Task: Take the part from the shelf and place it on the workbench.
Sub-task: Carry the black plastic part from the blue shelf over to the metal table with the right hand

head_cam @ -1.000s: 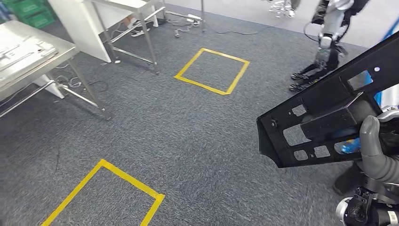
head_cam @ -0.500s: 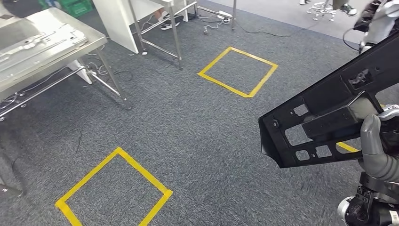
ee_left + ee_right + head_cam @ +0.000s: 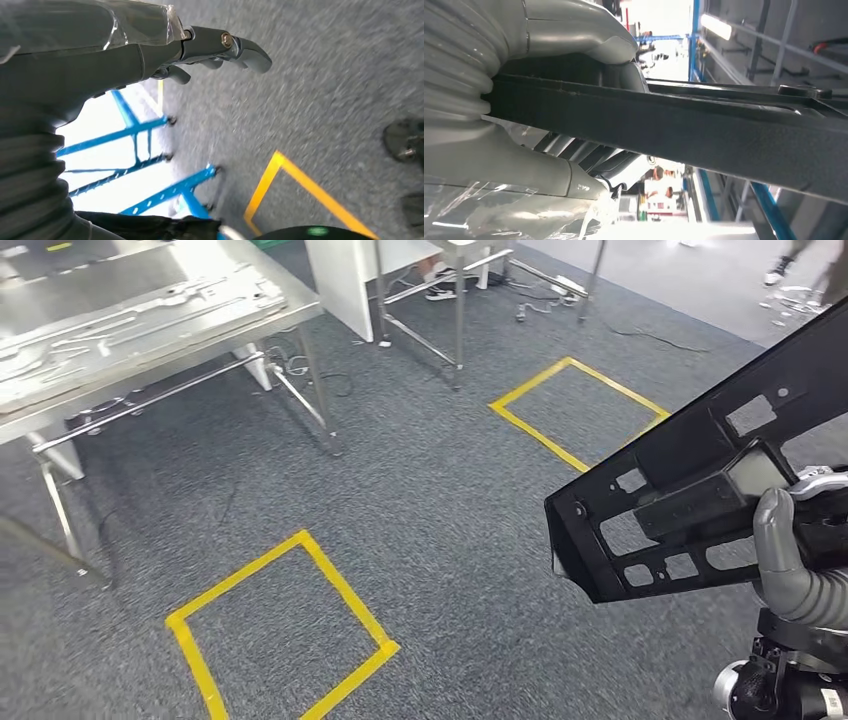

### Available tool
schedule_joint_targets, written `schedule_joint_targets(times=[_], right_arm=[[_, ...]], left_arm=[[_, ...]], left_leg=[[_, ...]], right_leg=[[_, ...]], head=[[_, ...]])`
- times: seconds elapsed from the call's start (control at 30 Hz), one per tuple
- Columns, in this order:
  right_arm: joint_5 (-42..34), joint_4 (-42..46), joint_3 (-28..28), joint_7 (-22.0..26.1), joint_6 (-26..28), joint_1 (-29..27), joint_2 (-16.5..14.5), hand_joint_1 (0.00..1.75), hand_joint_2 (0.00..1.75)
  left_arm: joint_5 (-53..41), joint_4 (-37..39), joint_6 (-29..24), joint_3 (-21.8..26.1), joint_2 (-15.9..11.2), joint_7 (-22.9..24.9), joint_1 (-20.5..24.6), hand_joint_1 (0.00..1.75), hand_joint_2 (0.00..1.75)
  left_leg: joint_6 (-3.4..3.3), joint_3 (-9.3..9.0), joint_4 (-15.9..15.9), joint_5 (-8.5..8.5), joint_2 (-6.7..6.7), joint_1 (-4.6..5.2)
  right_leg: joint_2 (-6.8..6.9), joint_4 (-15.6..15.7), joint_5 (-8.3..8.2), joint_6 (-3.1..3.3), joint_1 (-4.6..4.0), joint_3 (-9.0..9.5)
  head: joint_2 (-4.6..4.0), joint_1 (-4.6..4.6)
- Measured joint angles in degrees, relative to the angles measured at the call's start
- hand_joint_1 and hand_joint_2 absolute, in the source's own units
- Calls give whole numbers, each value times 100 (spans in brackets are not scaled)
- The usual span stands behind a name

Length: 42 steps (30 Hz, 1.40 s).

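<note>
One big black part (image 3: 700, 490), rigid plastic-looking, probably light but awkward. Right robot hand (image 3: 790, 550) clamps its lower rib, carried above carpet; left robot hand (image 3: 220, 47) empty, fingers loosely curled. Worktop (image 3: 150, 330) well apart.

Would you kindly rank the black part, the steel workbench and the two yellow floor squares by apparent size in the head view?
1. Workbench, cropped
2. Black part, inflated by nearness
3. Near square
4. Far square, farther off, so unsure
</note>
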<state>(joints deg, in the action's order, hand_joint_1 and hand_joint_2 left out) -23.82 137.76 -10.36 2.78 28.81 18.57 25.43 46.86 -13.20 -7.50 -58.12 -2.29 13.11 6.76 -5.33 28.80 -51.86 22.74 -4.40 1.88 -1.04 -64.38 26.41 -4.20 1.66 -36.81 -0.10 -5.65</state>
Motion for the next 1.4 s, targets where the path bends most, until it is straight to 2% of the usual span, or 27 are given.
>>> schedule_joint_targets(times=[0.03,0.1,0.13,0.2,0.27,0.33,0.4,0.43,0.47,0.5,0.6,0.63,0.7,0.73,0.8,0.87,0.9,0.93,0.97,1.0,1.07,1.13,1.17,1.23,1.3,1.37,1.4], right_arm=[[-1,-1,0,0,-1,-3,2,175,175],[-6,-2,1,-3,-2,-11,9,175,175],[-10,-2,1,-5,-7,-12,11,175,175],[-20,-5,2,-10,-17,-2,14,175,175],[-34,-10,2,-11,-28,13,16,175,175],[-51,-15,2,-13,-39,19,19,175,175],[-61,-21,2,-13,-50,19,21,175,175],[-64,-24,1,-14,-55,18,22,175,175],[-66,-28,1,-14,-61,19,22,175,175],[-67,-32,0,-15,-64,21,22,175,175],[-71,-39,0,-16,-71,29,24,175,175],[-75,-44,0,-19,-74,31,25,175,175],[-83,-52,0,-27,-82,42,26,175,175],[-85,-55,1,-30,-85,49,27,175,175],[-87,-57,3,-34,-93,71,34,175,175],[-104,-61,4,-53,-100,85,49,175,175],[-117,-66,4,-69,-102,88,55,175,175],[-137,-74,4,-87,-104,83,58,175,175],[-161,-85,4,-103,-109,82,59,175,175],[-182,-95,4,-111,-115,85,62,175,175],[-234,-108,4,-117,-140,98,70,175,175],[-263,-113,4,-117,-177,105,86,175,175],[-269,-115,3,-117,-200,110,92,175,175],[-296,-119,2,-116,-271,127,104,175,175],[-354,-120,0,-114,-379,148,119,175,175],[-416,-121,-7,-114,-477,158,140,175,175],[-433,-123,-14,-114,-516,160,146,175,175]], left_arm=[[-4,0,-1,0,1,2,-4,0,175],[-10,0,-11,0,0,5,13,0,175],[-21,0,-17,0,0,10,18,0,175],[-53,1,-27,-4,-2,43,0,0,175],[-78,3,-31,-16,0,88,-26,0,175],[-84,4,-34,-37,5,109,-13,0,175],[-85,4,-36,-66,7,112,4,0,175],[-85,4,-36,-81,9,112,3,0,175],[-85,4,-33,-95,11,112,-3,0,175],[-86,4,-31,-104,13,112,-9,0,175],[-99,4,-31,-115,11,112,-4,0,175],[-103,4,-33,-117,10,112,3,0,175],[-113,4,-34,-121,10,112,7,0,175],[-118,4,-34,-123,12,112,-1,0,175],[-128,4,-33,-129,15,114,-4,0,175],[-138,4,-33,-134,15,115,21,0,175],[-143,4,-34,-137,15,114,36,0,175],[-149,4,-33,-139,16,113,45,0,175],[-157,4,-31,-142,18,108,45,0,175],[-168,4,-30,-147,20,96,37,0,175],[-195,4,-21,-168,21,52,20,0,175],[-223,4,-5,-201,20,6,23,0,175],[-235,4,3,-217,19,-10,25,0,175],[-246,4,16,-237,18,-21,8,0,175],[-246,4,24,-246,18,-33,-8,0,175],[-245,4,29,-252,19,-46,3,0,175],[-244,4,30,-254,19,-54,10,0,175]], left_leg=[[32,-6,-36,37,-81,-8],[92,50,-108,103,-224,-17],[112,90,-128,119,-288,-24],[147,140,-144,135,-400,-53],[207,220,-342,239,-152,-53],[282,546,-991,530,248,-68],[326,1040,-1823,818,362,-120],[331,1195,-2033,837,368,-136],[324,1226,-1999,737,378,-144],[301,1117,-1709,536,408,-140],[154,541,-457,-47,752,-43],[124,451,-254,-104,835,-7],[110,413,-159,-97,772,17],[105,382,-128,-111,703,2],[71,301,-67,-138,567,-46],[35,262,-58,-133,440,-70],[24,254,-60,-126,366,-69],[20,242,-63,-115,280,-69],[22,226,-66,-102,189,-72],[34,202,-72,-84,98,-78],[84,151,-101,-24,-74,-87],[145,151,-141,77,-195,-74],[175,165,-151,127,-236,-70],[226,173,-168,200,-236,-91],[292,273,-458,321,-2,-114],[366,686,-1211,580,268,-144],[393,964,-1640,699,319,-164]], right_leg=[[-152,415,-202,-26,28,174],[-375,879,-330,-14,65,354],[-381,916,-293,24,61,362],[-238,928,-270,115,42,364],[-94,944,-248,192,34,413],[49,952,-208,252,20,472],[200,952,-161,272,8,510],[276,952,-136,267,6,532],[350,952,-110,260,3,562],[424,953,-83,251,-1,601],[612,970,5,202,-23,733],[665,981,32,172,-27,765],[779,1018,74,103,-26,826],[767,1008,100,75,-17,852],[518,737,270,43,-14,770],[218,-14,602,32,-9,375],[165,-422,735,21,-7,127],[146,-688,768,8,-7,-68],[141,-737,680,-5,-5,-161],[128,-538,476,-15,0,-130],[-30,296,-24,-38,29,173],[-205,886,-223,-6,49,421],[-238,973,-191,29,43,464],[-146,987,-128,118,31,522],[-60,1001,-80,202,38,619],[7,1006,-9,247,43,726],[34,1006,37,250,43,777]], head=[[0,1],[0,2],[0,2],[1,2],[1,1],[0,-1],[1,-2],[1,-1],[0,-1],[1,-1],[1,-1],[0,-1],[0,-1],[0,0],[1,5],[0,9],[1,9],[0,9],[0,9],[1,9],[1,10],[1,12],[1,12],[2,9],[1,5],[0,2],[0,4]])
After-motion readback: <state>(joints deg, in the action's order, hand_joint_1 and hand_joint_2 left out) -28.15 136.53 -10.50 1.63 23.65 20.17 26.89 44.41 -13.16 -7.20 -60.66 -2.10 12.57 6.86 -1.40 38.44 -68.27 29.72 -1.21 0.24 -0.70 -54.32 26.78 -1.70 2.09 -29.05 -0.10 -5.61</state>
